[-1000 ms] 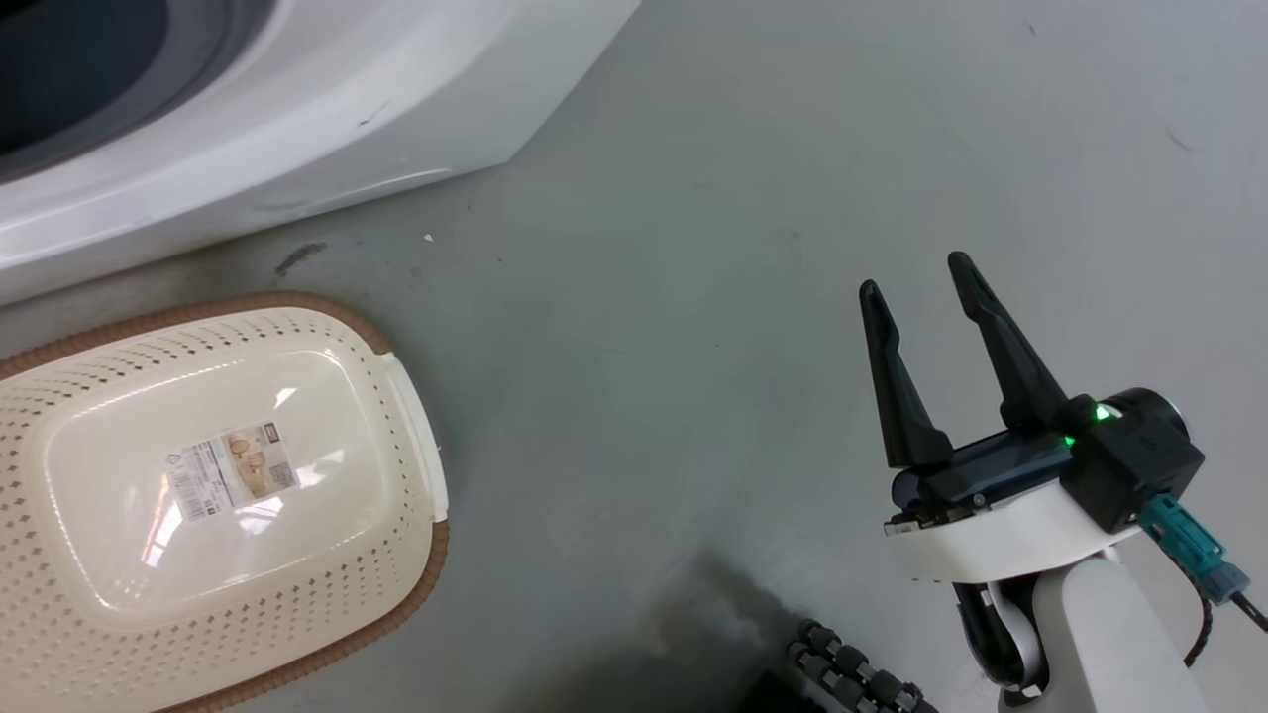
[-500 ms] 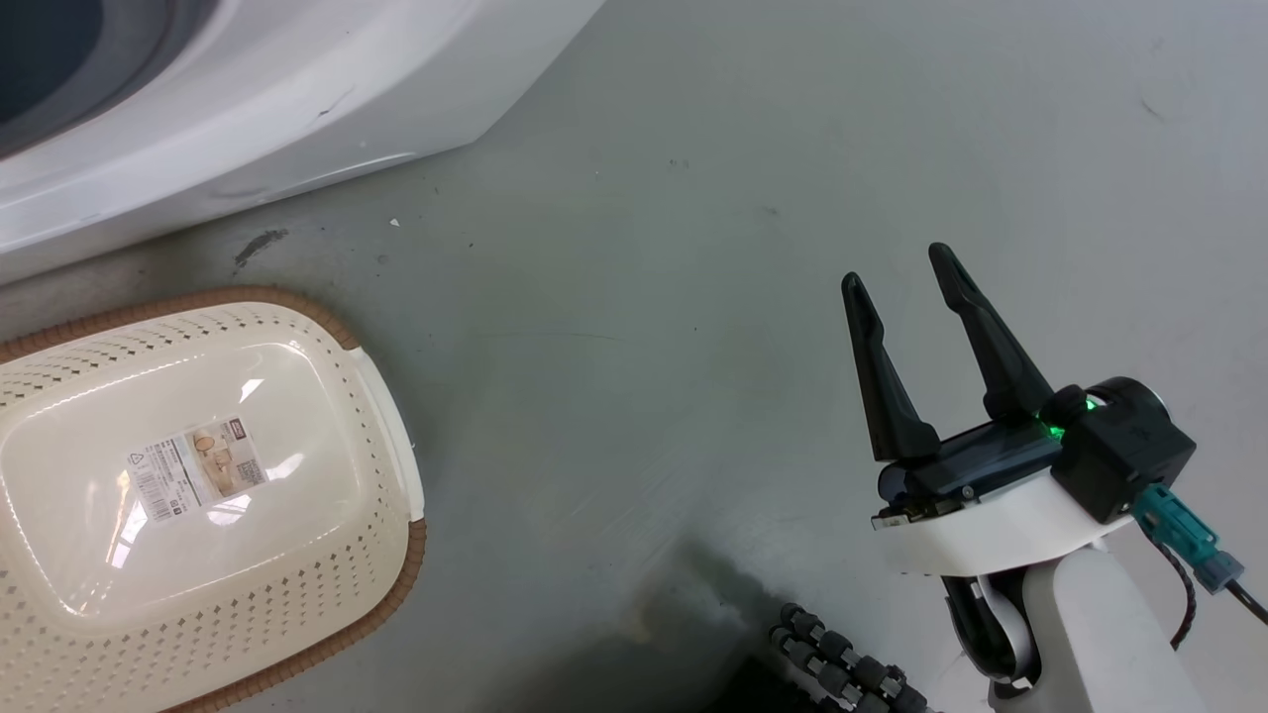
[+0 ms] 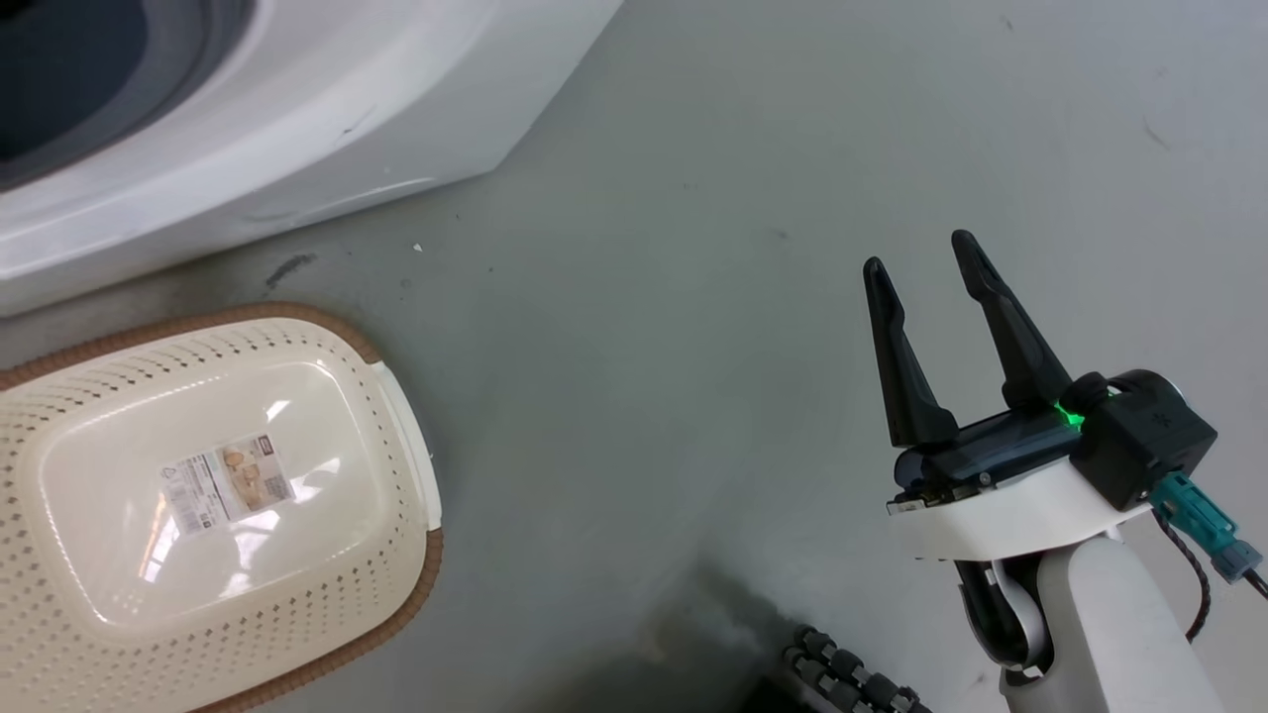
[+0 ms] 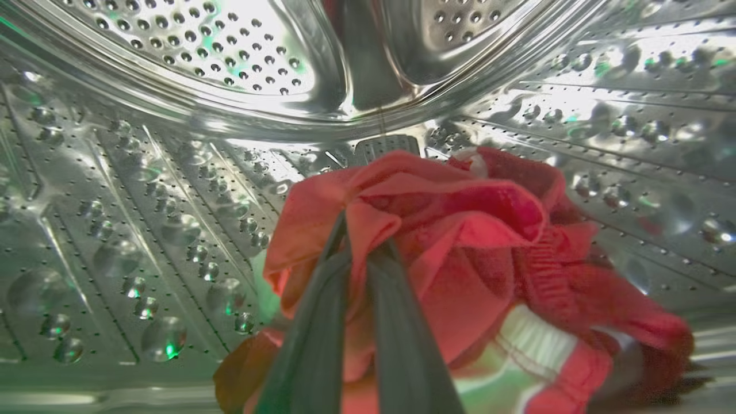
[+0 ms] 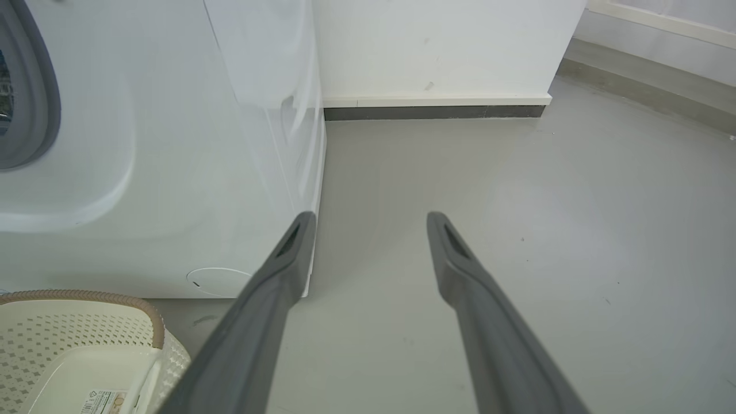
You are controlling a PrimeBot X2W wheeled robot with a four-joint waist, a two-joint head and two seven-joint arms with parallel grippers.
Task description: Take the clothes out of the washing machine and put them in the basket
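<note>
the left hand (image 4: pixel 362 236) is inside the shiny perforated steel drum (image 4: pixel 144 201), its two long dark fingers drawn close together and clamped on a fold of the soft bright red fabric clothes (image 4: pixel 471 230). the fabric bunches up around and above the fingertips and spreads to the right in the left wrist view, where a white ribbed panel with thin stripes shows low in the bundle. whether the bundle rests on the drum wall or hangs clear of it cannot be told. in the head view the large white front-loading washing machine (image 3: pixel 327 109) fills the upper left, with part of its grey rubber ring and dark opening at the corner. just in front of it on the grey floor (image 3: pixel 644 347) stands the cream-white perforated oval plastic basket (image 3: pixel 327 614) with a brown rim, near the machine's base but not touching it; a small printed label sticker (image 3: pixel 228 485) lies on its glossy bottom. the right hand (image 3: pixel 918 252) hovers over bare floor at the lower right, well apart from basket and machine, its fingers spread apart with nothing between them, and a small green light (image 3: pixel 1068 418) glows at its base. the right wrist view looks along those parted fingers toward the machine's right front corner and a white wall with a dark skirting strip (image 5: pixel 431 112).
</note>
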